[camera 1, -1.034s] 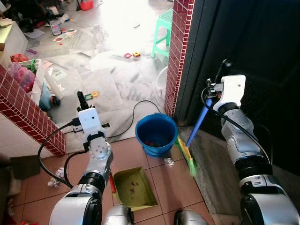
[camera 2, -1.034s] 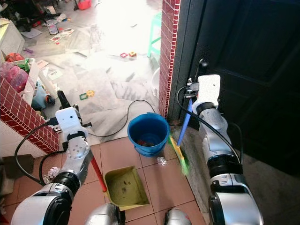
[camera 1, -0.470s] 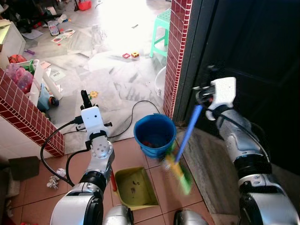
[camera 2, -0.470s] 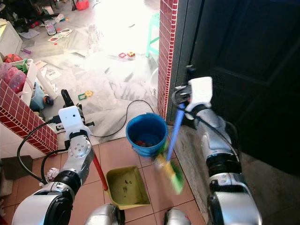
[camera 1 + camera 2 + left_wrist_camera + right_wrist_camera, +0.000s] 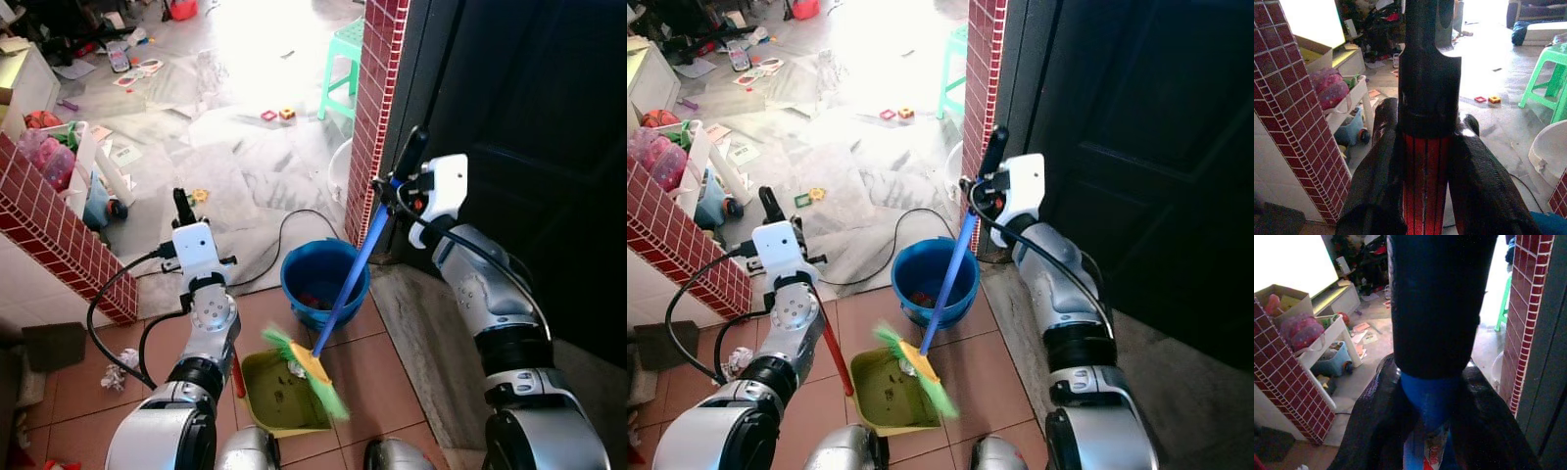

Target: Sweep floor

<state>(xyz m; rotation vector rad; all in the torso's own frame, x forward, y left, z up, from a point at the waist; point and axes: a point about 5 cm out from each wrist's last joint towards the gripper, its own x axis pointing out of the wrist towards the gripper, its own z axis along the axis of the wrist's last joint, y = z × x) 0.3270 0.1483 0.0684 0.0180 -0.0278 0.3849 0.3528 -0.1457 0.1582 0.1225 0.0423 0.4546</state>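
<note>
The right gripper (image 5: 1425, 416) is clamped on the blue broom (image 5: 345, 284) handle near its black top; the bristles sit blurred over the yellow dustpan (image 5: 281, 395) on the tiled floor (image 5: 377, 377). The left gripper (image 5: 1425, 166) squeezes the dustpan's red-and-black handle. A blue bucket (image 5: 304, 279) stands just behind.

Home: scattered toys (image 5: 274, 115), plastic stool (image 5: 343, 69), tiled floor (image 5: 382, 377).
</note>
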